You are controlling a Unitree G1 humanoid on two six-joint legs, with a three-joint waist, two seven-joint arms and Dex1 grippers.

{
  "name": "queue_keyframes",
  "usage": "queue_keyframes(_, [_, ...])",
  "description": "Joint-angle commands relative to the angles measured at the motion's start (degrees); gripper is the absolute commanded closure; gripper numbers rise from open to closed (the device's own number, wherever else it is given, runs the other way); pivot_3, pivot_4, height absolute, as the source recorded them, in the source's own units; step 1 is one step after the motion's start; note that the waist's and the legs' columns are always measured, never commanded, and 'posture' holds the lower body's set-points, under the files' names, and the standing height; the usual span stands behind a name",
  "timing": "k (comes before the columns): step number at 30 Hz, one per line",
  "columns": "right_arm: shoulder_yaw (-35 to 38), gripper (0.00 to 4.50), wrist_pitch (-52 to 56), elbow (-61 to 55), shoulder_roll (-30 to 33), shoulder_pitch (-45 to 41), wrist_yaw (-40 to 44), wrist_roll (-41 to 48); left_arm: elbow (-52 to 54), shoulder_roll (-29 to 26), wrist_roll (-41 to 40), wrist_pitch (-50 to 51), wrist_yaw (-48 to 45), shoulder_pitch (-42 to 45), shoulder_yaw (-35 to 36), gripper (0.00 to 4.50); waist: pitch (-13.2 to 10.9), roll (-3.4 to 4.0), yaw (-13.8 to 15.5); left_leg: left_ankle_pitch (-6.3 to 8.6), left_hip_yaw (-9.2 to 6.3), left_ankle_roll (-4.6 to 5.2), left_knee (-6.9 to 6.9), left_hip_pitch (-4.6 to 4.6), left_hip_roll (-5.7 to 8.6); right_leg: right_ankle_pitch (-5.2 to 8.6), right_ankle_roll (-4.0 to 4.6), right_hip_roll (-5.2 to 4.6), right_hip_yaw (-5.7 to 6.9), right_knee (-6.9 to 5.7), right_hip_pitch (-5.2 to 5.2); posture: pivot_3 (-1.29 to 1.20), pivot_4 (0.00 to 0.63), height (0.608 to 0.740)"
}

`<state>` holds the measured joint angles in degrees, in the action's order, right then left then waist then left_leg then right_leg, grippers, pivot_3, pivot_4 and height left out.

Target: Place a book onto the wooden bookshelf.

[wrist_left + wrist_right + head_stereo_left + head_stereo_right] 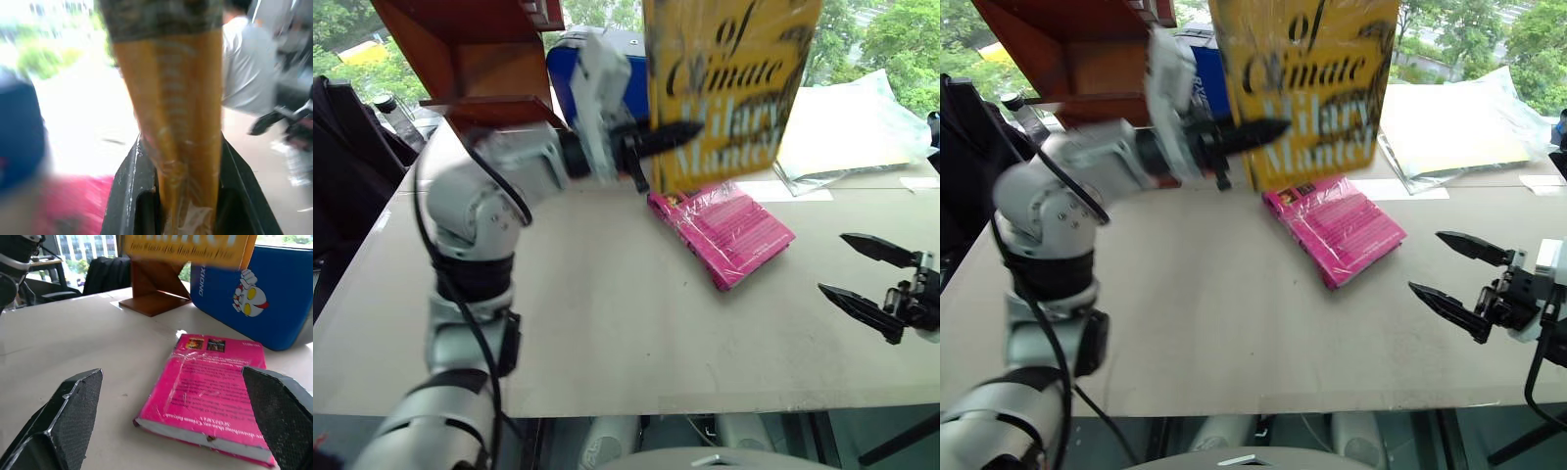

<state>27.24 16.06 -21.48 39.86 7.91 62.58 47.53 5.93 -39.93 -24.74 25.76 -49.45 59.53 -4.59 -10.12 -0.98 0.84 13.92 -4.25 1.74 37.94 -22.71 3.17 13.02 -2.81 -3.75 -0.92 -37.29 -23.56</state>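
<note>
The yellow book, with "Climate" and "Mantel" printed on its cover, hangs upright above the table's far middle. My left gripper is shut on its left edge, and in the left wrist view the black fingers squeeze the wrapped book from both sides. The reddish-brown wooden bookshelf stands at the back left, just left of the held book. My right gripper hovers open and holding nothing over the table's right side, pointing towards the pink book.
A pink book lies flat on the table below the yellow one. A blue hard case stands behind it, next to the shelf. A clear plastic bag lies back right. A person in a white shirt is beyond the table.
</note>
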Motion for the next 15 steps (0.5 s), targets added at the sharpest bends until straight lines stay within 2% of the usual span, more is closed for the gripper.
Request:
queue_keyframes(1, [0.3, 0.00, -0.8, 2.6, -0.9, -4.8, -0.5, 1.8, -14.3, -10.0, 23.0, -26.0, 0.5, 5.9, -5.0, 4.12, 0.0, 0.00, -0.1, 0.01, 0.03, 0.04, -0.07, 0.01, 0.00, 0.00, 0.00, 0.00, -0.01, 0.05, -0.01, 0.00, 0.150, 0.740])
queue_keyframes(3, [0.2, 0.00, -0.7, 4.1, -2.0, -8.1, -1.1, 3.3, -21.1, -14.6, 31.2, -33.7, 3.7, 9.2, -6.2, 4.12, 0.0, -0.02, -0.1, 0.12, 0.08, 0.26, -0.25, 0.04, -0.01, -0.09, -0.12, 0.01, -0.02, 0.22, -0.02, 0.00, 0.150, 0.740])
queue_keyframes(7, [-0.5, 0.00, 3.5, 3.9, -4.1, -15.7, -4.5, 10.4, -31.3, -22.6, 43.6, -41.5, 7.9, 11.5, -7.9, 4.12, -0.1, -0.09, -0.2, 0.10, -0.05, 0.23, -0.49, -0.21, -0.02, -0.18, -0.27, 0.01, 0.08, 0.43, -0.25, 0.00, 0.150, 0.740])
queue_keyframes(15, [-2.1, 0.00, 12.1, 3.0, -4.9, -26.3, -9.3, 22.5, -42.1, -28.2, 54.5, -44.1, 10.3, 11.7, -9.4, 4.12, -0.2, -0.24, -0.9, 0.14, 0.00, 0.31, -0.54, -0.48, 0.03, -0.14, -0.36, 0.17, 0.28, 0.34, -0.55, 0.00, 0.150, 0.740])
